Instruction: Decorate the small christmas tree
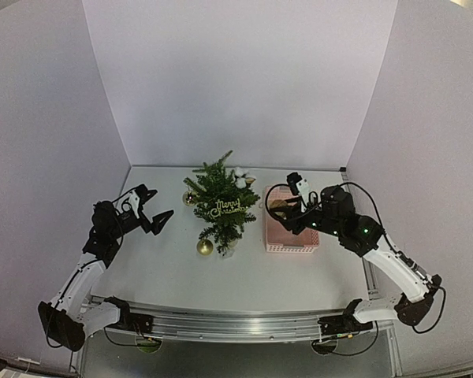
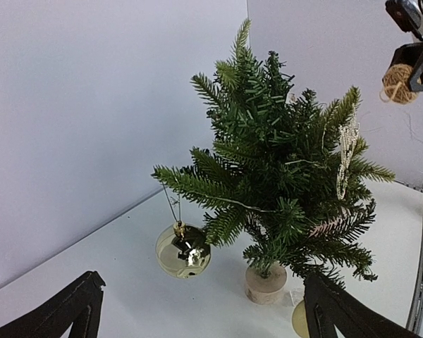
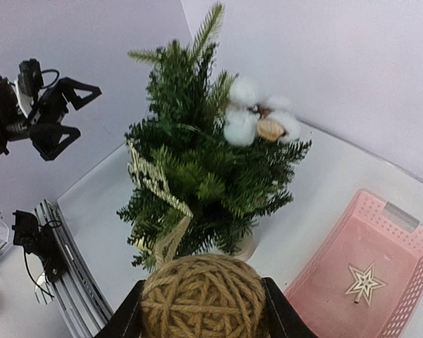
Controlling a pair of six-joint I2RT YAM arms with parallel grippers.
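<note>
The small christmas tree point(image 1: 220, 201) stands mid-table on a pale base point(image 2: 265, 284), dark green and bristly. A gold bauble point(image 2: 182, 250) hangs from a left branch. A glittery "Merry Christmas" sign point(image 1: 226, 209) and a white cotton sprig point(image 3: 257, 120) sit on the tree. My right gripper point(image 3: 203, 310) is shut on a brown twine ball point(image 3: 203, 297), held just right of the tree above the pink basket point(image 1: 290, 241). My left gripper point(image 1: 156, 211) is open and empty, left of the tree, its fingers point(image 2: 70, 310) wide apart.
A pale wooden star point(image 3: 364, 282) lies in the pink basket point(image 3: 398, 243). Another gold bauble point(image 1: 204, 246) rests low at the tree's front. White walls enclose the table on three sides. A metal rail point(image 1: 229, 323) runs along the near edge.
</note>
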